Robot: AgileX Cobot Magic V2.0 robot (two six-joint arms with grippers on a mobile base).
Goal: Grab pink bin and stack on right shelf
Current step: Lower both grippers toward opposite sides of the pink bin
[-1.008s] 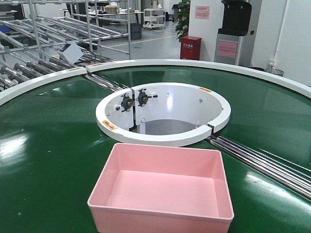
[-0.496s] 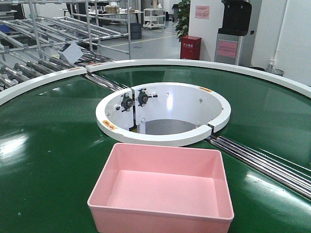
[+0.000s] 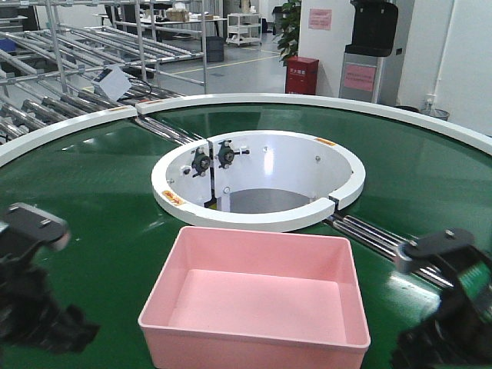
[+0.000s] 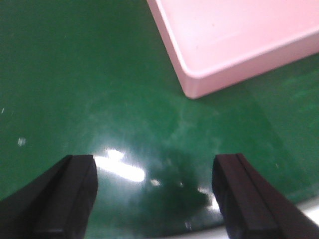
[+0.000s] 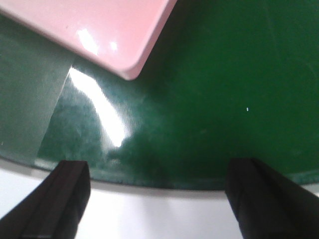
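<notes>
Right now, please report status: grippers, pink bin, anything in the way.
Left gripper open, empty. Right gripper open, empty. Pink bin on green belt, not gripped. No obstacle seen between grippers and bin.

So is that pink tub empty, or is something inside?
Empty. The pink bin shows only its bare pink floor, upright on the green belt.
</notes>
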